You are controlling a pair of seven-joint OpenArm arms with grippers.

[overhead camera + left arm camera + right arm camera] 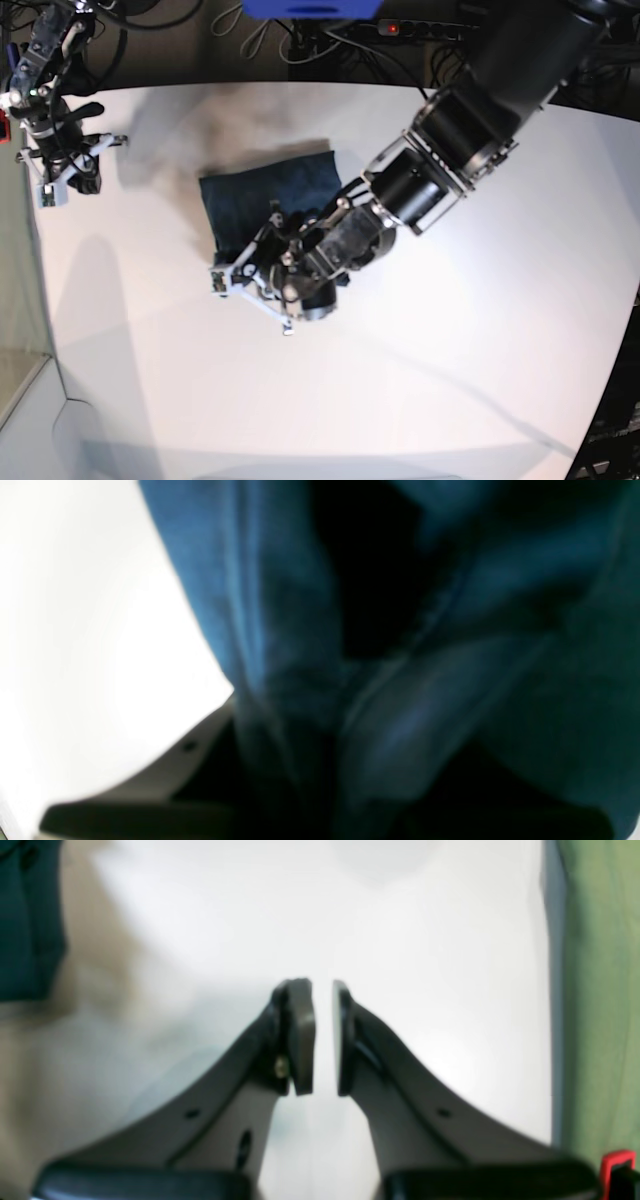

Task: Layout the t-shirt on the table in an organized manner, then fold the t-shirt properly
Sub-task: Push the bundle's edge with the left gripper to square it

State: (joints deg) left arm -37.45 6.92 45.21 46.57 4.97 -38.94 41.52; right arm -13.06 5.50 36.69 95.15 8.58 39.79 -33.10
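Note:
The t-shirt (265, 195) lies folded into a small dark navy rectangle on the white table (450, 350), left of centre. My left gripper (255, 292) sits at the shirt's near edge. In the left wrist view, blurred blue cloth (250, 605) fills the frame and runs down between the fingers (175, 775), so the jaws are shut on it. My right gripper (322, 985) hovers over bare table (400, 915) at the far left (60, 185). Only a narrow slit shows between its pads, and they hold nothing. A corner of the shirt (25, 930) shows at the upper left of the right wrist view.
The left arm (470, 120) stretches diagonally from the upper right across the table. Cables and a power strip (420, 28) lie beyond the far edge. A green surface (600, 990) borders the table edge by the right gripper.

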